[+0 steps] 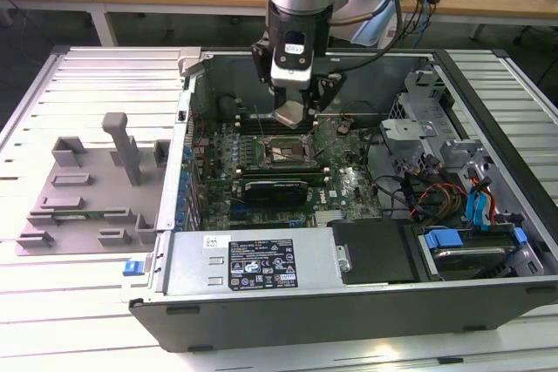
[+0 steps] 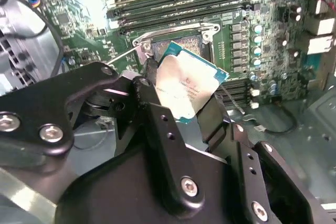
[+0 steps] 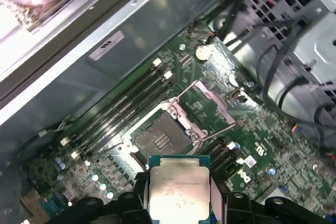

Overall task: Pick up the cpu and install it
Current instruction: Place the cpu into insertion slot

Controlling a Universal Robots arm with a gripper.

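Gripper (image 2: 184,90) fingers pinch the cpu (image 3: 178,190) by opposite edges, just above the open socket (image 3: 160,140) on the motherboard (image 1: 349,185) inside the computer case (image 1: 349,320), mid-frame in the exterior view. A grey tray (image 1: 91,193) lies at centre left.

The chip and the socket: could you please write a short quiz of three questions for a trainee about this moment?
1. True or false: the chip already sits in the socket.
2. What does the gripper hold? A) a screwdriver B) the chip C) nothing
3. Fill in: the socket's metal cover stands ____ (open or closed).
Key: 1 false, the chip is held above the board; 2 B; 3 open.
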